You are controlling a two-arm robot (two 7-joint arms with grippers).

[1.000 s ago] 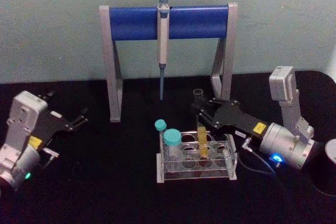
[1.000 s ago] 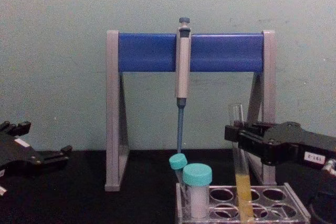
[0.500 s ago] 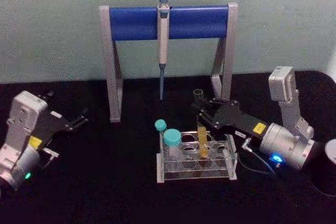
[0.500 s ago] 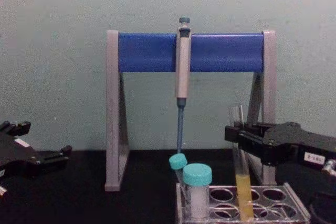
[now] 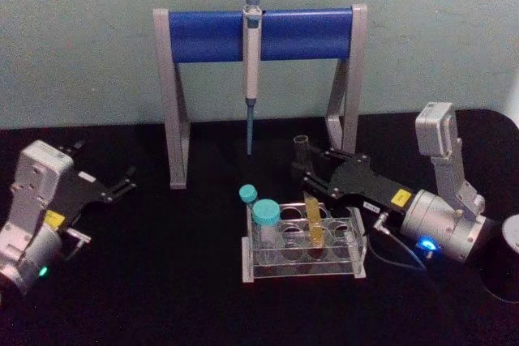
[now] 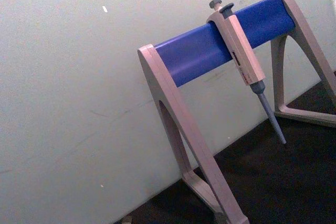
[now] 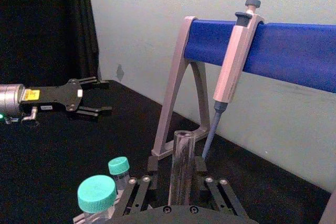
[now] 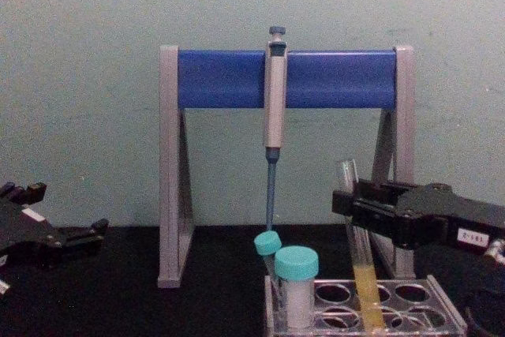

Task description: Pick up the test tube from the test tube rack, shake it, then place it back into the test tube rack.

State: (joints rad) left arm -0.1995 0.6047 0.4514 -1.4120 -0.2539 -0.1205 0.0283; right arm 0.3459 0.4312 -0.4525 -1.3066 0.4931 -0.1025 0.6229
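Note:
The test tube (image 5: 311,218) is a slim clear glass tube with yellow liquid low down. Its foot sits in a hole of the clear test tube rack (image 5: 300,271), and it leans with its open top toward the left. My right gripper (image 5: 306,169) reaches in from the right, opening around the tube's upper part. From the chest the tube (image 8: 359,262) slants between the black fingers (image 8: 351,204) above the rack (image 8: 443,315). In the right wrist view the tube (image 7: 181,166) stands between the two fingers. My left gripper (image 5: 122,182) is parked open at the far left.
Two teal-capped tubes (image 5: 265,215) (image 5: 247,194) stand at the rack's left end. Behind it, a tall grey stand with a blue bar (image 5: 300,34) holds a hanging pipette (image 5: 251,70). A dark round object (image 5: 511,241) sits at the right edge.
The right gripper has begun to open, and the tube's top has tilted left while its foot stays in the rack. The left arm has not moved.

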